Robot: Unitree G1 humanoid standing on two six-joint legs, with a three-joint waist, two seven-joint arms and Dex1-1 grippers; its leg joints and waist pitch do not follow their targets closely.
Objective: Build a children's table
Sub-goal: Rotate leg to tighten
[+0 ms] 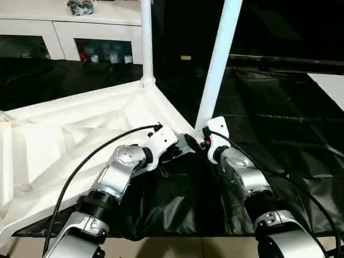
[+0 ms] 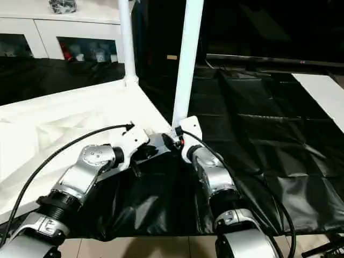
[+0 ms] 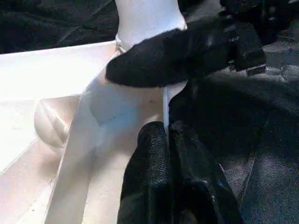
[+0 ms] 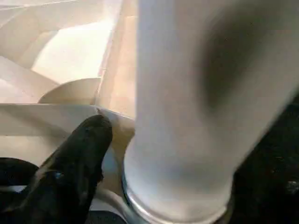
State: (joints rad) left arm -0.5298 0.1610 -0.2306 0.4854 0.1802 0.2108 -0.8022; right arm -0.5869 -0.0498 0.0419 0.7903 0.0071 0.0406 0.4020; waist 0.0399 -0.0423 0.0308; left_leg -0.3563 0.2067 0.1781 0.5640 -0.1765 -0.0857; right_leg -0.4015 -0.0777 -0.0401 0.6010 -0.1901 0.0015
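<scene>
1. Floor [image 1: 188, 247]: showing pale along the nearest edge, under the hem of a black sheet [image 1: 279, 134] covering the work surface.
2. Forearms: reaching forward from both sides and converging on one corner of the children's table.
3. Left gripper [image 3: 166, 135]: pinching the table top's rim between its two black fingers just beside the near corner.
4. Right gripper [image 1: 200, 135]: standing spread at the foot of the near leg [image 1: 217, 64], with one of its fingers [image 4: 77, 158] lying just beside the leg's base, a sliver of rim showing between, not clamping the leg.
5. Table top [image 1: 64, 140]: lying upside down on the black sheet, showing its ribbed underside, and extending to the robot's left and away.
6. Near corner socket [image 4: 135, 203]: receiving the flared end of the near leg, with the leg rising and tilting slightly to the robot's right.
7. Far leg [image 1: 146, 37]: standing upright in the farther corner socket, well apart from both grippers.
8. White cabinet [image 1: 59, 29]: standing behind the table with glass doors, carrying a small grey object [image 1: 80, 6] on top.
</scene>
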